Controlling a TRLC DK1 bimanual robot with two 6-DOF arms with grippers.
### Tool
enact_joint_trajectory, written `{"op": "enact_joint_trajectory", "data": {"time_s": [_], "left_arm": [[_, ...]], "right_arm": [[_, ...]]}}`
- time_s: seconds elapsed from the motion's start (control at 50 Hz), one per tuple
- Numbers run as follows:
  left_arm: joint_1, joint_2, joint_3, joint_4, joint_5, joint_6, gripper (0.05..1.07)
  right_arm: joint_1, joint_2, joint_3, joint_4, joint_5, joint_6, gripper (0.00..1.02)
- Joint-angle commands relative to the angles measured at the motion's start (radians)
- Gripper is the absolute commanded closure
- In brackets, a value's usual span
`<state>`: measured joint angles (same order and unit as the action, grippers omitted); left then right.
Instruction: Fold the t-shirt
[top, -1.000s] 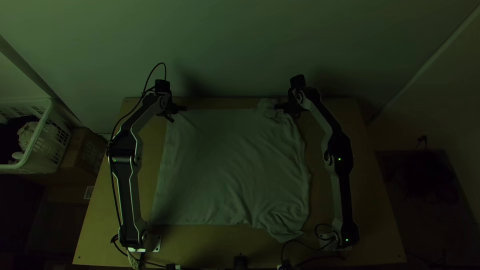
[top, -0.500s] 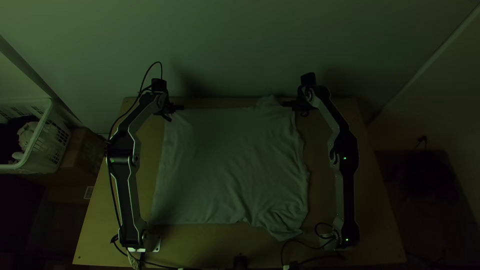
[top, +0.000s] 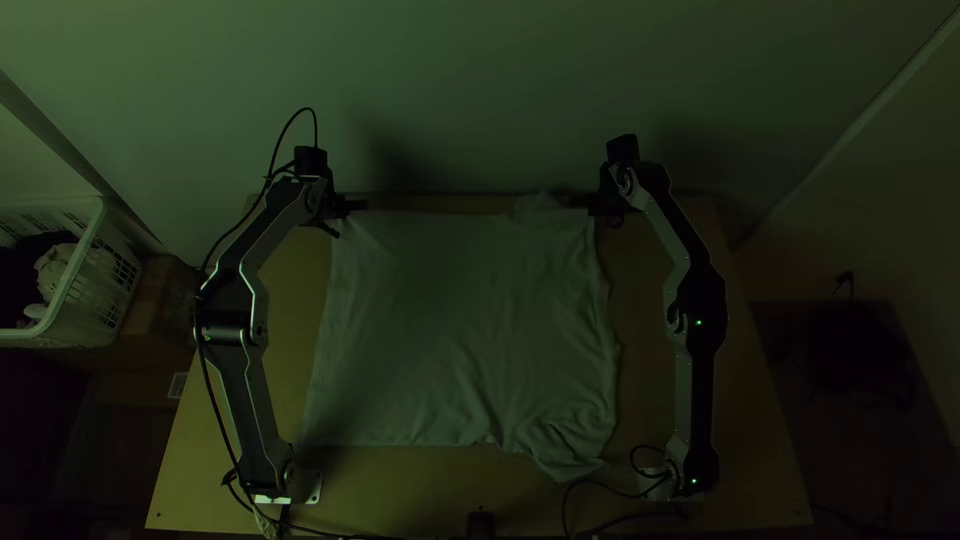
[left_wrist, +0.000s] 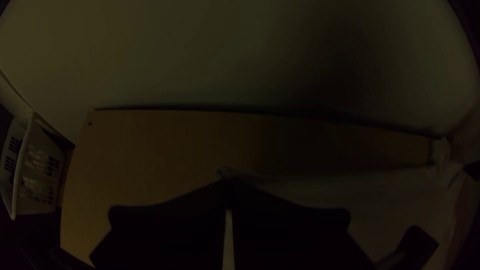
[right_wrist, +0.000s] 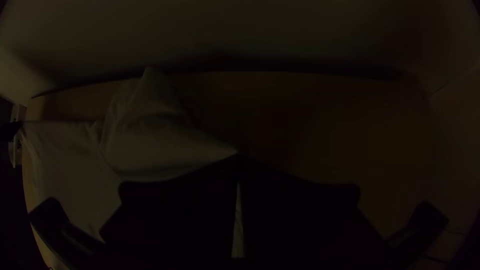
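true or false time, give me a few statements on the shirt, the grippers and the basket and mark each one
1. The t-shirt lies spread on the table. True.
2. The left gripper is shut on a corner of the t-shirt. True.
3. The right gripper is open and away from the cloth. False: it is shut on the t-shirt.
4. A white basket stands off the table, at the top view's left. True.
5. The t-shirt is already folded into a small square. False: it lies spread out, creased at the top view's lower right.
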<state>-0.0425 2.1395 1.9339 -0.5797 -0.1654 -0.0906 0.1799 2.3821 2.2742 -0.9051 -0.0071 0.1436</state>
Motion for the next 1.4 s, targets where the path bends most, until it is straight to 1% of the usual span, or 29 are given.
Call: {"op": "enact_joint_trajectory", "data": {"time_s": [0.0, 0.28, 0.56, 1.08, 1.26, 1.38], "left_arm": [[0.027, -0.049, -0.058, -0.005, 0.004, -0.015, 1.05], [0.062, -0.105, -0.173, 0.046, 0.027, -0.012, 1.05], [0.067, -0.182, -0.282, 0.077, 0.035, -0.012, 1.05], [0.053, -0.374, -0.596, 0.176, 0.037, -0.012, 1.05], [0.049, -0.437, -0.676, 0.184, 0.037, 0.005, 1.05], [0.047, -0.464, -0.708, 0.185, 0.037, 0.014, 1.05]], "right_arm": [[0.003, -0.052, -0.044, -0.025, 0.018, -0.027, 1.0], [0.001, -0.101, -0.131, -0.035, 0.018, -0.052, 1.0], [0.01, -0.193, -0.257, -0.032, 0.019, -0.056, 1.0], [0.05, -0.46, -0.667, 0.066, 0.019, -0.062, 1.0], [0.07, -0.56, -0.797, 0.08, 0.024, -0.055, 1.0], [0.076, -0.62, -0.901, 0.126, 0.027, -0.044, 1.0]]}}
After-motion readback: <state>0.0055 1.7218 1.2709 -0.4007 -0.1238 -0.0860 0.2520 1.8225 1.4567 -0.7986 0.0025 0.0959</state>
